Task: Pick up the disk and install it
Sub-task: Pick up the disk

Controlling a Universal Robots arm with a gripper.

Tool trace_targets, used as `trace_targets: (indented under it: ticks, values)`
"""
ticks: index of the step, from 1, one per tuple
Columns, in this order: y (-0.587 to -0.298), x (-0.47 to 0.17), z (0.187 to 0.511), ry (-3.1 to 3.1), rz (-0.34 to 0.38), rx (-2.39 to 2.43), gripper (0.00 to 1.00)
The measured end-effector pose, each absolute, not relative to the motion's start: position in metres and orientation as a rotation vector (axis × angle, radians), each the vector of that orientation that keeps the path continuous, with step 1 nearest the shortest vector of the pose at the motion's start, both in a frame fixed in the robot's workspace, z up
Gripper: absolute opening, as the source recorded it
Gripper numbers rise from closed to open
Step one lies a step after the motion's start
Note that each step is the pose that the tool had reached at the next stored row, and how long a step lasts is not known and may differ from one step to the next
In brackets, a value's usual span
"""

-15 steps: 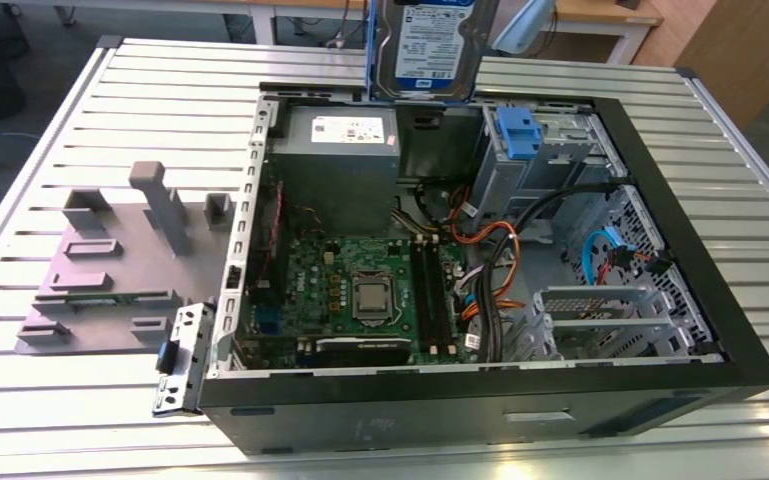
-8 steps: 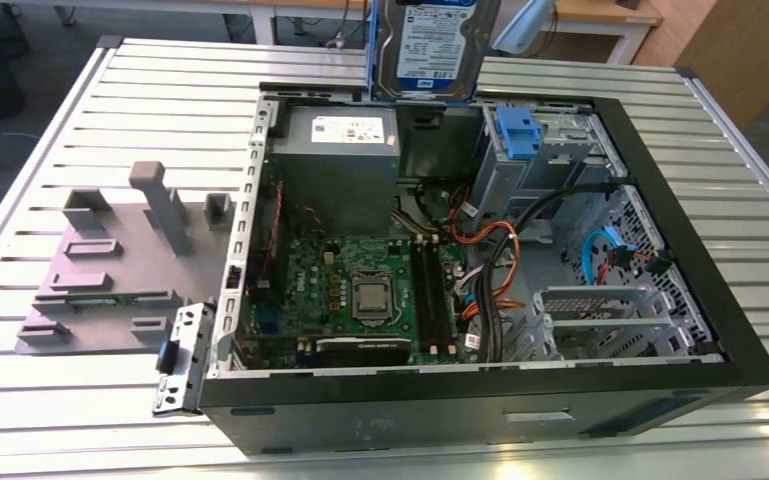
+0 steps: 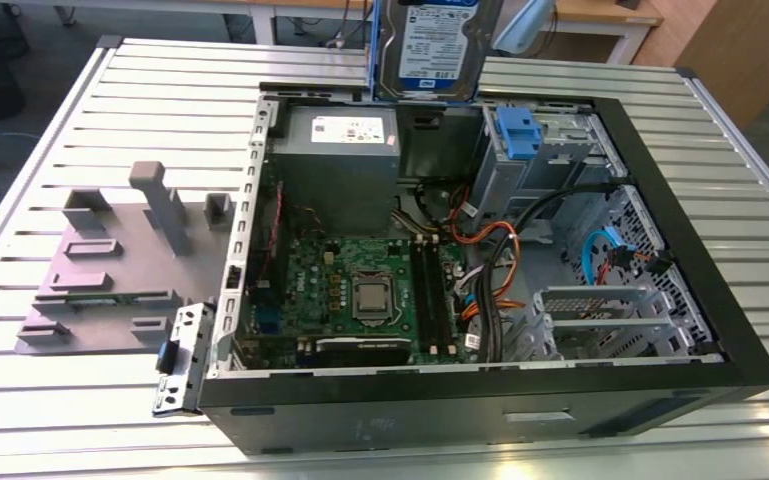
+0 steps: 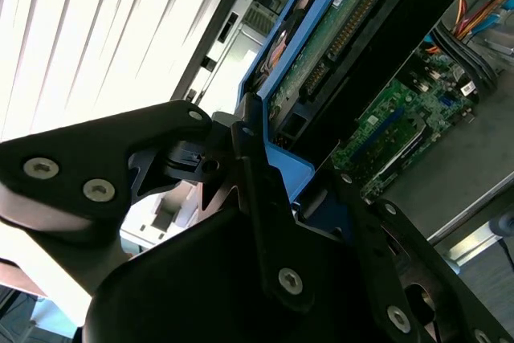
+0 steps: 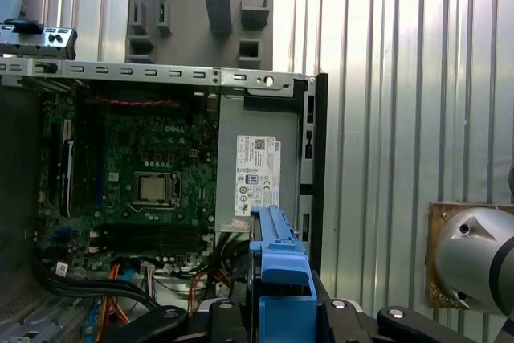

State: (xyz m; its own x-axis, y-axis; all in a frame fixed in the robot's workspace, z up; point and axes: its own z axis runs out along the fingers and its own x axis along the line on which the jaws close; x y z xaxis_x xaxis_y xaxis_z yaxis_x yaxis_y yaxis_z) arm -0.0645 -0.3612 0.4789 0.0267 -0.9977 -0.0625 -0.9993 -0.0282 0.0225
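Aloft, flat metal disk (image 3: 434, 45), in hand (image 5: 282, 312)

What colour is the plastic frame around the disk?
Blue. The disk frame shows best in the first wrist view.

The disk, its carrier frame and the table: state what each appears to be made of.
For the disk, the casing is apparently metal, though mostly covered by a matte white-and-blue label, probably paper. Its carrier frame is probably plastic: uniform saturated blue with a soft moulded sheen. For the table, likely aluminium or steel: pale ribbed slats that reflect light brightly.
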Motion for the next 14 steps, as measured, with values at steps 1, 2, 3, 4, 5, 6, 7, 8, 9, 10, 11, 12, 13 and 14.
trace_targets:
  ticks: [1, 2, 3, 4, 5, 6, 7, 8, 9, 10, 11, 12, 13, 14]
  values:
    - [-0.3612, -0.0643, 0.4789, 2.171, 0.094, -2.231, 0.37]
    - [-0.3612, -0.0641, 0.4789, 2.171, 0.094, -2.231, 0.37]
    - [-0.3612, -0.0638, 0.4789, 2.171, 0.094, -2.231, 0.37]
    - [-0.3612, -0.0636, 0.4789, 2.171, 0.094, -2.231, 0.37]
    - [-0.3612, -0.0634, 0.4789, 2.171, 0.094, -2.231, 0.37]
    - [-0.3612, -0.0631, 0.4789, 2.171, 0.094, -2.231, 0.37]
    - [-0.3612, -0.0629, 0.4789, 2.171, 0.094, -2.231, 0.37]
    - [-0.3612, -0.0627, 0.4789, 2.171, 0.094, -2.231, 0.37]
    - [-0.3612, -0.0625, 0.4789, 2.171, 0.094, -2.231, 0.37]
    - [-0.3612, -0.0623, 0.4789, 2.17, 0.094, -2.231, 0.37]
    - [-0.3612, -0.0621, 0.4789, 2.171, 0.094, -2.231, 0.37]
    - [-0.3612, -0.0618, 0.4789, 2.171, 0.094, -2.231, 0.37]
    - [-0.3612, -0.0616, 0.4789, 2.17, 0.094, -2.231, 0.37]
    - [-0.3612, -0.0614, 0.4789, 2.171, 0.094, -2.231, 0.37]
